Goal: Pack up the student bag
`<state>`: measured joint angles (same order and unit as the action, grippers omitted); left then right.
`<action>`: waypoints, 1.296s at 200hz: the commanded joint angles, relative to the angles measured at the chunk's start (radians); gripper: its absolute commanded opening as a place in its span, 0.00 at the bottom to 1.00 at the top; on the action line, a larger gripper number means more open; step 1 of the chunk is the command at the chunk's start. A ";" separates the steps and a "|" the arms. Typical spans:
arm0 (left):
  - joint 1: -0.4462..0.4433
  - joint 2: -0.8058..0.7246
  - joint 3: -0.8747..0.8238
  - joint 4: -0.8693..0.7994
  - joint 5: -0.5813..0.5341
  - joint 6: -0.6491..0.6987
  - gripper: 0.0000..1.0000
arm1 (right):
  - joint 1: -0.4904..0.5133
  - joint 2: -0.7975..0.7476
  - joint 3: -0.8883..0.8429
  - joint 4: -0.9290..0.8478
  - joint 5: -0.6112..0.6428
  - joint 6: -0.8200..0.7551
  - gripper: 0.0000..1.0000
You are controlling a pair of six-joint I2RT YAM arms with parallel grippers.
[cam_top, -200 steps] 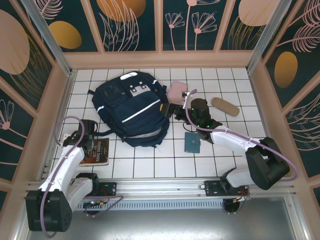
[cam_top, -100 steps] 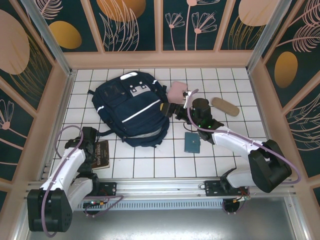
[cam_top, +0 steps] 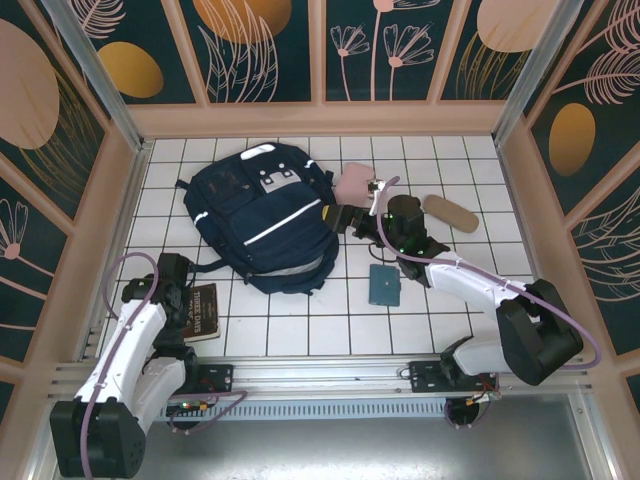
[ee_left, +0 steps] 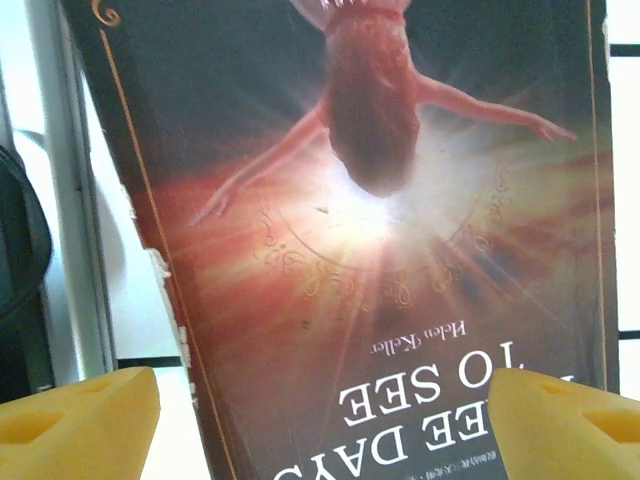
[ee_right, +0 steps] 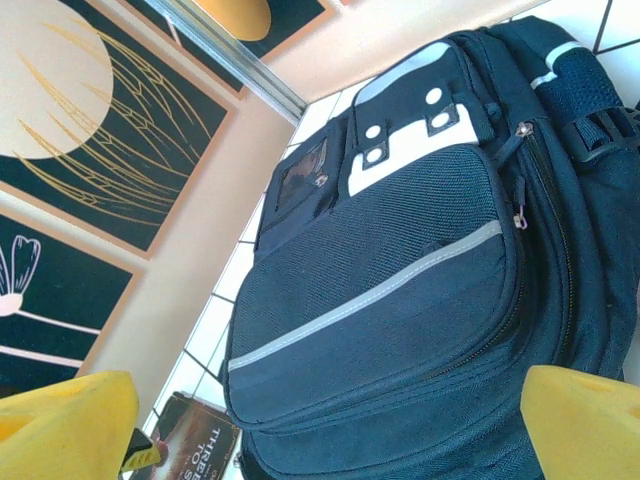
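My left gripper [ee_left: 320,420] had slid back over the book [ee_left: 380,200], open and empty like my right gripper [ee_right: 325,425] beside the student bag [cam_top: 262,215] lying on the table, so I thought pinching the book came next.

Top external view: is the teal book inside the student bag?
No, the teal book lies on the tiles right of the student bag, apart from it.

book [ee_left: 380,250] — title cut at bottom edge, blurred | student bag [ee_right: 400,290] — cut off at right edge
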<state>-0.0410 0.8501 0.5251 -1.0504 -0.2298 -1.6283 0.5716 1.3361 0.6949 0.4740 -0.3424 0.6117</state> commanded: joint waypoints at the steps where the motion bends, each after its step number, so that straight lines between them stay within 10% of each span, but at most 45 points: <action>1: 0.006 -0.033 -0.057 -0.109 0.091 -0.022 0.86 | -0.008 0.010 -0.006 0.049 -0.020 0.014 0.99; 128: 0.006 0.127 -0.178 0.639 0.035 0.205 0.86 | -0.018 0.022 -0.014 0.054 -0.023 0.017 0.99; 163: 0.006 0.086 -0.214 0.589 0.072 0.149 0.61 | -0.018 0.025 -0.015 0.059 -0.021 0.018 0.99; 204: 0.006 -0.088 -0.234 0.451 0.066 0.065 0.05 | -0.019 0.032 -0.017 0.070 -0.030 0.028 0.99; 259: 0.006 -0.177 -0.050 0.270 0.003 0.095 0.00 | -0.014 0.041 -0.009 0.066 -0.030 0.018 0.99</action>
<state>-0.0338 0.6819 0.3664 -0.6712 -0.1909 -1.5536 0.5575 1.3624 0.6907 0.4965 -0.3614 0.6342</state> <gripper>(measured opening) 0.067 0.989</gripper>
